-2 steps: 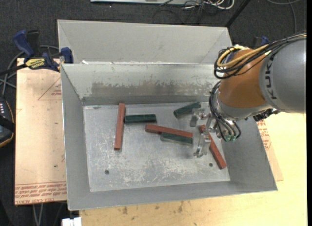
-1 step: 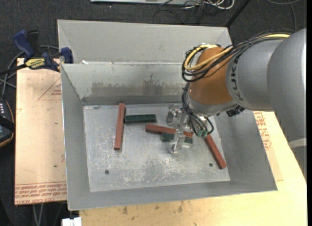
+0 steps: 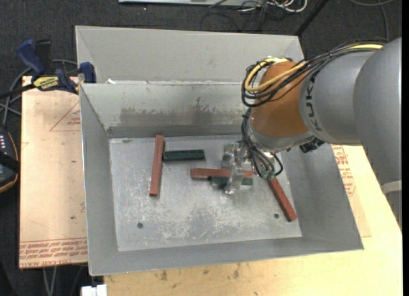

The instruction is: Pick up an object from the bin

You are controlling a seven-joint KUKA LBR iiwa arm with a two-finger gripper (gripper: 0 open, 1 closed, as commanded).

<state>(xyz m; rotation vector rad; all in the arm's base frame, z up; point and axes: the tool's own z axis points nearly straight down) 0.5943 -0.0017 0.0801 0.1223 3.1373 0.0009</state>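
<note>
My gripper (image 3: 234,176) is low in the right middle of the bin, its fingers down on a short reddish-brown bar (image 3: 208,174) that lies flat. A small dark green piece (image 3: 223,185) sits right under the fingers, partly hidden. Whether the fingers are round the bar I cannot tell. Another reddish-brown bar (image 3: 282,199) lies slanted just to the right of the gripper. A dark green bar (image 3: 183,155) rests to the upper left of it.
A long reddish-brown bar (image 3: 156,165) lies nearly upright in the picture at the bin's left middle. The arm with its orange cover and cables hangs over the bin's right side. The bin's sloped walls rise on all sides.
</note>
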